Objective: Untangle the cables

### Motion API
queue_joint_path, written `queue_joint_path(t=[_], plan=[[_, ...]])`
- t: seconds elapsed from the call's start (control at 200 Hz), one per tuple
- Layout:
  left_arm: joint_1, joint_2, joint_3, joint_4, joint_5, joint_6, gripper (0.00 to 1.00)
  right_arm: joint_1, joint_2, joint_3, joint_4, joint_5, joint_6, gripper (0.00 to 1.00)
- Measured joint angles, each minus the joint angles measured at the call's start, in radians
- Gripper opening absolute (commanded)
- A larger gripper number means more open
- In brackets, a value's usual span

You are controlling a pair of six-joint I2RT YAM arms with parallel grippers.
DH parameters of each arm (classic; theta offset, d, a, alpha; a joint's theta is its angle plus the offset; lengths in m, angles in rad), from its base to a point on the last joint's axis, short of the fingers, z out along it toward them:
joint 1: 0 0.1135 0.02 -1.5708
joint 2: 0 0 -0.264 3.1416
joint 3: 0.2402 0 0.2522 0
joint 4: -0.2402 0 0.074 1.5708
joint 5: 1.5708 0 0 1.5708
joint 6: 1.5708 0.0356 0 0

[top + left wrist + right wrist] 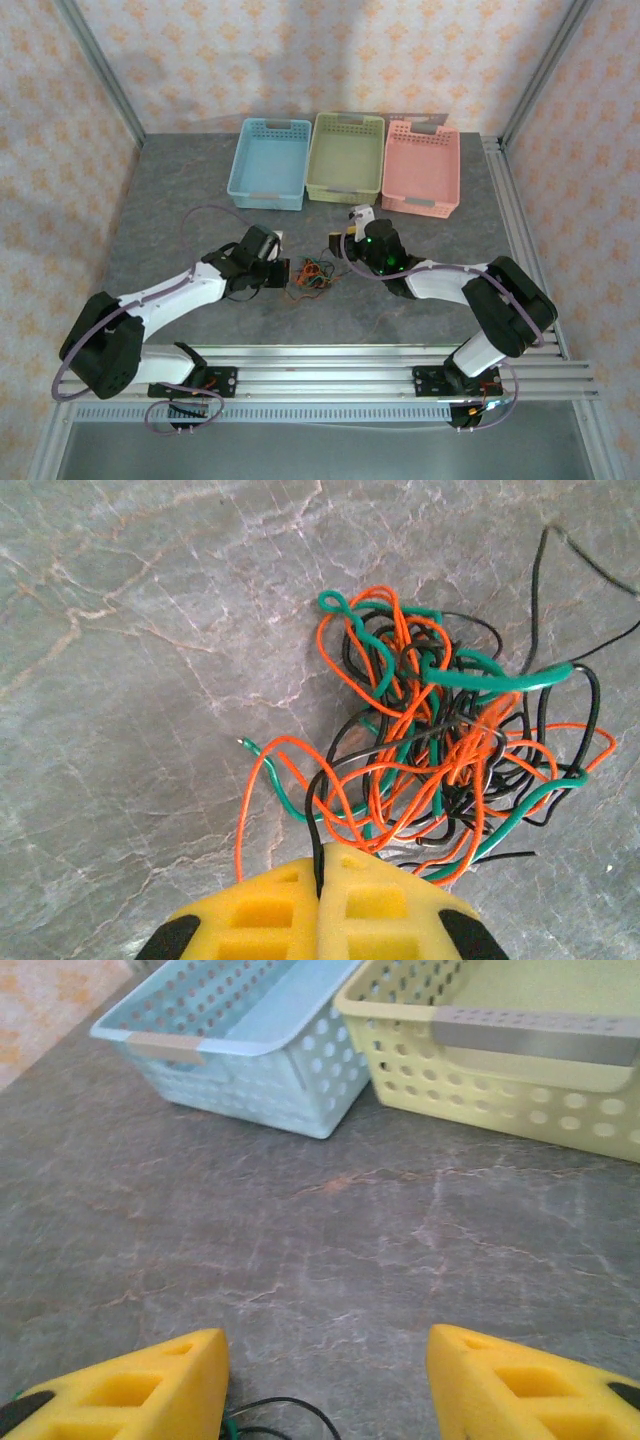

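Left fingers [345,880] clamped on a black strand of the cables [430,740]. Cables are a tangled black/orange/green bunch, mid-surface [170,200], nearer the near edge. Right fingers [180,1380] spread apart, holding nothing, just beside the bunch on its right-edge side.

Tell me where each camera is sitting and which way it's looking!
Top external: above and behind the arms, looking down on the table, cables, blue basket, yellow-green basket and pink basket; both arms show.
Left wrist: on the left arm, looking down at the cables; left end effector shut on a black cable.
Right wrist: low over the table, facing the blue and yellow-green baskets; right end effector open.
Shared: top and left wrist both see the cables.
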Motion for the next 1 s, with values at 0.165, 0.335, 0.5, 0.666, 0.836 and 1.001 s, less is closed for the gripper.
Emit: queue_joint_path(t=[0.165,0.335,0.5,0.666,0.836,1.001], plan=[[0.0,0.002,0.0,-0.001,-0.018,0.0,0.0,0.018,0.051,0.026,0.0,-0.119,-0.052,0.61],[0.0,0.006,0.0,-0.001,-0.019,0.0,0.0,0.075,0.096,0.047,-0.006,-0.191,-0.122,0.66],[0.0,0.006,0.0,-0.001,-0.019,0.0,0.0,0.1,0.121,0.068,-0.015,-0.213,-0.172,0.69],[0.0,0.006,0.0,-0.001,-0.02,0.0,0.0,0.1,0.132,0.073,-0.016,-0.223,-0.2,0.7],[0.0,0.006,0.0,-0.001,-0.023,0.0,0.0,0.106,0.132,0.073,-0.015,-0.24,-0.223,0.7],[0.0,0.006,0.0,-0.001,-0.023,0.0,0.0,0.119,0.151,0.099,-0.032,-0.237,-0.244,0.5]])
